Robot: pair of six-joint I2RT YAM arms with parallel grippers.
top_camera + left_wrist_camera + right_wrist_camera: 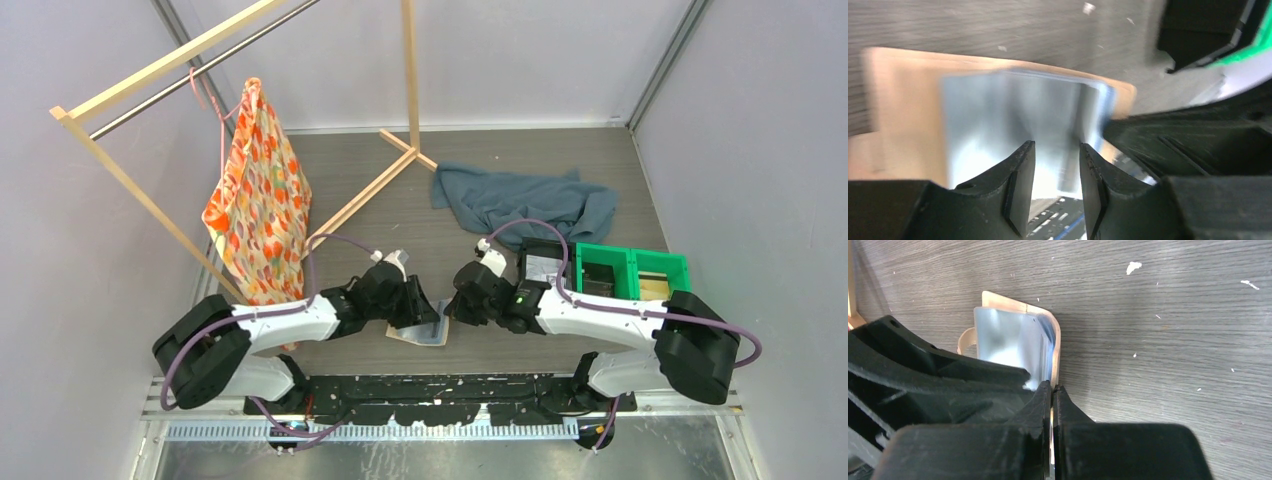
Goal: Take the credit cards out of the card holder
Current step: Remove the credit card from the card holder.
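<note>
The tan card holder (pixel 425 332) is held open just above the table between my two arms, its pale blue-grey pockets (pixel 998 110) facing up. My left gripper (pixel 1057 145) hovers right over the pockets with its jaws apart. In the gap between them shows the paint-flecked black rail at the table's front edge, and I cannot tell whether the fingers touch the pockets. My right gripper (pixel 1052 385) is shut on the right tan edge of the card holder (pixel 1013 335). From above, the left gripper (pixel 425 312) and right gripper (pixel 452 310) nearly meet over it.
To the right, behind the right arm, stand a green bin (pixel 632 270) and a black tray (pixel 545 262). A blue-grey towel (pixel 525 200) lies at the back. At left, a wooden rack (pixel 150 70) carries a floral cloth (pixel 260 200).
</note>
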